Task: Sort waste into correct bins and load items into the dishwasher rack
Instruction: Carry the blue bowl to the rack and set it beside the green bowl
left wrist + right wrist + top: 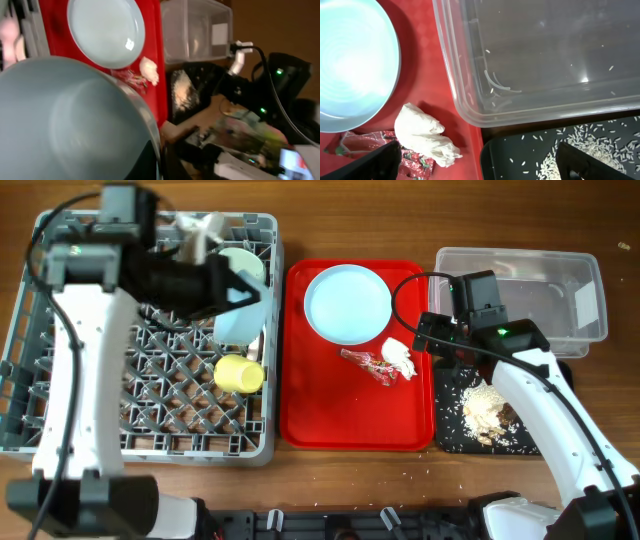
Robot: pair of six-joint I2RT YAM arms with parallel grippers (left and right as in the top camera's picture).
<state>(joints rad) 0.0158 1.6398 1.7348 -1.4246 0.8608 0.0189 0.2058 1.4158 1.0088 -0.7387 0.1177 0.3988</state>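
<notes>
Left jaws: closed on the rim of a light-blue bowl point(238, 320), which I hold over the right side of the dishwasher rack point(160, 452); in my left wrist view the bowl's hollow fills the lower left
Right jaws: spread wide and empty, one dark finger point(375, 160) over the red tray point(330, 415) and the other over the black tray point(450, 435) – hanging above the seam between the two
Second bowl point(243, 265): sits in the rack just behind the one I hold
Yellow cup point(239, 373): lies in the rack near its right wall, nearer the front than the held bowl
Blue plate point(347, 302): rests flat on the far half of the red tray
Tissue wad point(398, 358): on the red tray by its right edge, just in front of the plate
Red wrapper point(366, 365): on the red tray, touching the tissue on its left side
Clear tub point(560, 280): on the desk point(360, 220) right of the red tray, only a few stray grains on its floor
Food scraps point(484, 408): a beige-brown crumbly heap in the black tray, with loose grains scattered round it – the tray sits just in front of the tub
Rack: far left of the desk, beside the red tray
</notes>
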